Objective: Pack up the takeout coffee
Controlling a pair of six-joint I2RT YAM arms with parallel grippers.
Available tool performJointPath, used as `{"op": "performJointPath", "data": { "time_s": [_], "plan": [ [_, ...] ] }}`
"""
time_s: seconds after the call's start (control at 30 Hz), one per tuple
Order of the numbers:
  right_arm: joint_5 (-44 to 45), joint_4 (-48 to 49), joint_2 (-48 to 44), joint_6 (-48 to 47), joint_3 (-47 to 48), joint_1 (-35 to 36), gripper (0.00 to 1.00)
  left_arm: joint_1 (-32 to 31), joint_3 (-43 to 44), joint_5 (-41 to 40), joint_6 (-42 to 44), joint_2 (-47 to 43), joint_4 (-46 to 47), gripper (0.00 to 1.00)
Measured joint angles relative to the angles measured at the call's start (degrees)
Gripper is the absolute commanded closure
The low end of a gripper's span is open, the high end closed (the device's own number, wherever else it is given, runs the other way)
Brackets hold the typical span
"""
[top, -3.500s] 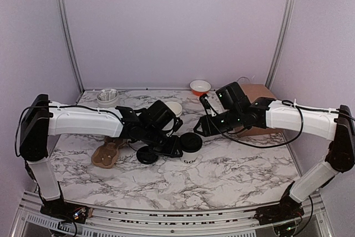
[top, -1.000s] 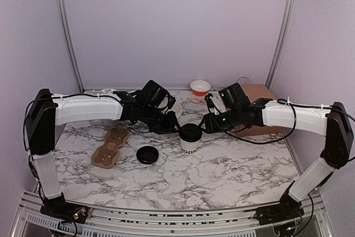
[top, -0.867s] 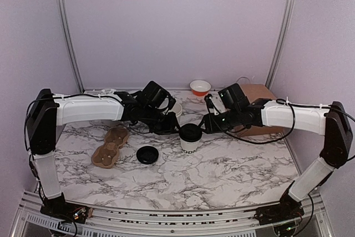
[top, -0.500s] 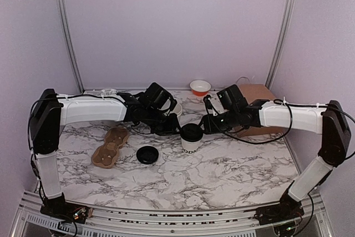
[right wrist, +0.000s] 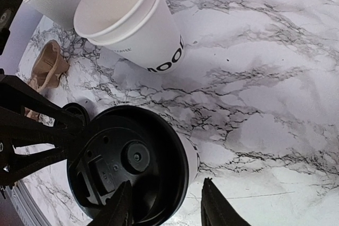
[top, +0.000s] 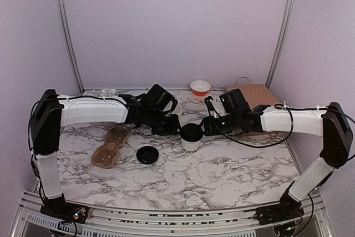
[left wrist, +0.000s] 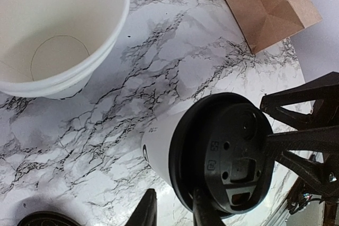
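Observation:
The takeout coffee (top: 190, 139), a white cup with black lettering and a black lid, stands upright in the middle of the marble table. My left gripper (top: 171, 129) is just left of it and my right gripper (top: 206, 127) just right. In the left wrist view the lidded cup (left wrist: 222, 152) fills the right half. The left gripper (left wrist: 173, 194) is open with only marble in its narrow gap, and one finger sits at the lid's rim. In the right wrist view the right gripper (right wrist: 166, 182) is open astride the lid's edge (right wrist: 127, 168).
A nested stack of lidless white cups (top: 175, 107) stands behind the coffee. A loose black lid (top: 147, 155) lies front left, beside a brown pulp cup carrier (top: 111, 147). A brown paper bag (top: 255, 94) lies back right, with an orange bowl (top: 199, 87) at the back wall.
Over the last second the right arm has sunk slightly and both arms have crept closer to the cup, with their jaws narrowing a little. The cup has stayed where it stood.

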Motion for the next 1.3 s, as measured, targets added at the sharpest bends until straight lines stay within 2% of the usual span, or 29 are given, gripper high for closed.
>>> {"op": "performJointPath", "data": {
  "time_s": [0.3, 0.53, 0.63, 0.9, 1.2, 1.23, 1.3],
  "plan": [
    [-0.48, 8.28, -2.4, 2.58, -6.67, 0.0, 0.59, -0.96, -5.46, -2.84, -0.76, -1.11, 7.8, 0.76],
    [-0.55, 8.7, -2.58, 3.3, -6.84, -0.02, 0.59, -1.01, -6.29, -3.17, -0.83, -1.33, 9.62, 0.76],
    [-0.52, 7.19, -2.58, 3.37, -5.73, -0.11, 0.58, -1.09, -4.74, -3.56, -0.2, -1.25, 7.87, 0.75],
    [1.36, -1.88, -1.66, 3.13, 0.09, -0.26, 0.57, -2.01, 5.33, -5.09, 3.21, 0.81, -4.9, 0.73],
    [3.21, -5.35, -0.9, 2.27, 7.02, -0.26, 0.57, -2.19, 8.55, -8.31, 5.01, 0.79, -9.11, 0.71],
    [3.1, -5.11, -0.92, 2.27, 7.04, -0.26, 0.61, -2.19, 8.55, -8.31, 5.11, 0.79, -9.33, 0.71],
    [2.19, -4.5, -0.98, 2.34, 6.8, -0.28, 0.81, -2.19, 8.55, -7.96, 5.31, 0.76, -9.33, 0.71]
  ]
}}
